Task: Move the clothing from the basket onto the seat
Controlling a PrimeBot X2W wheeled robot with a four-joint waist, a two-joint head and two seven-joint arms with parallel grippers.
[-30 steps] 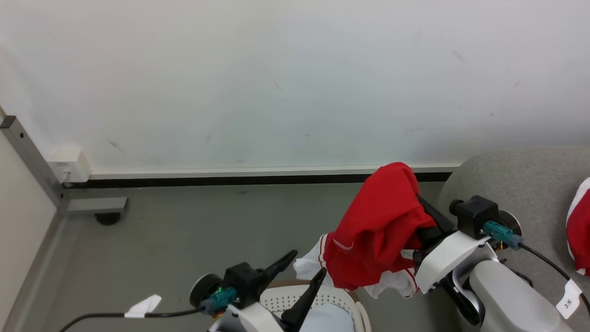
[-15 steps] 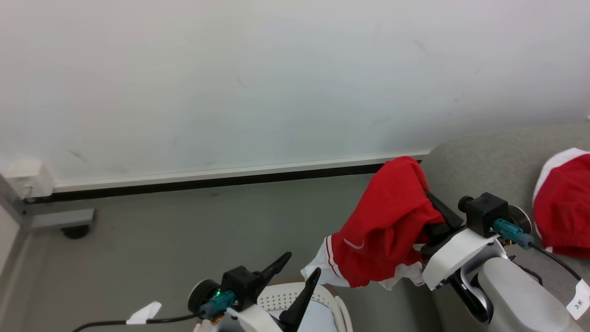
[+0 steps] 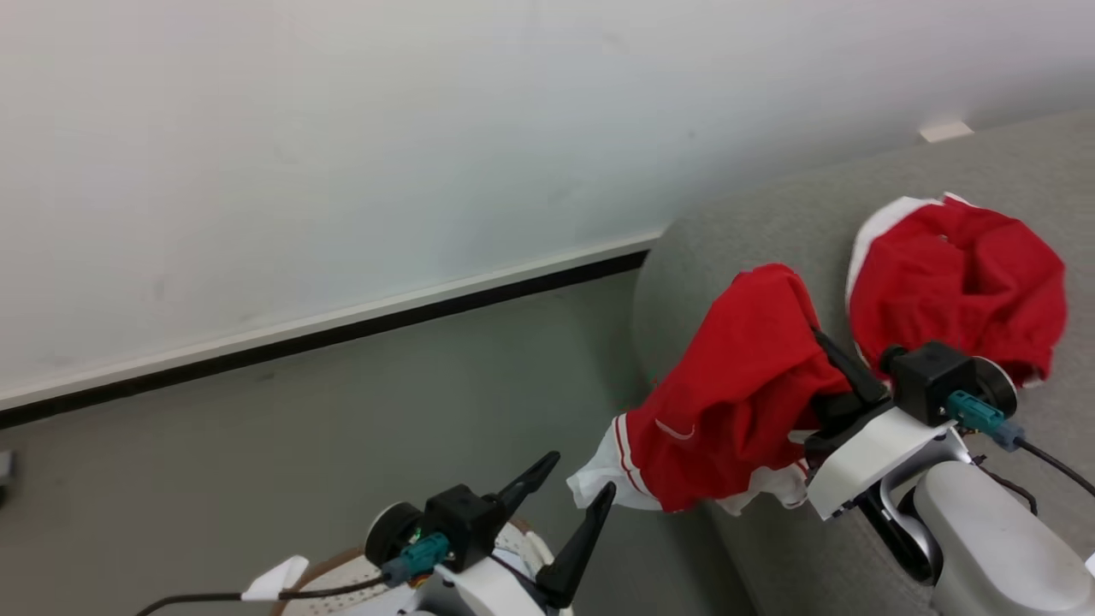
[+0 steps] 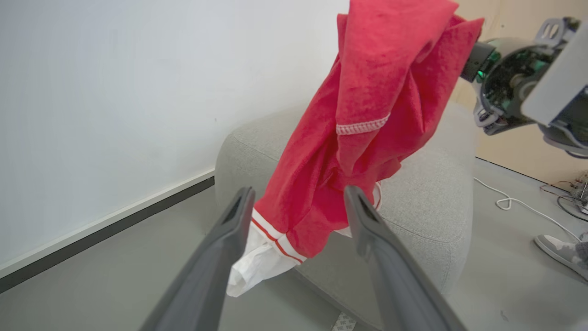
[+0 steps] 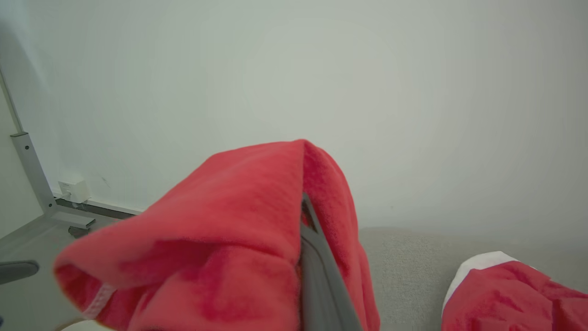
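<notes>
So the right gripper has its tips buried in the garment, can't see the pinch itself. Most of the basket is chopped by the bottom edge or behind the left gripper. And the sofa runs off right.

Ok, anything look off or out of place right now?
Nothing damaged or dropped. The garment in the shut right gripper is bunched over its fingers, so it may cling on release. A person's shoe is on the floor to the right of the sofa. Left gripper is open and empty.
</notes>
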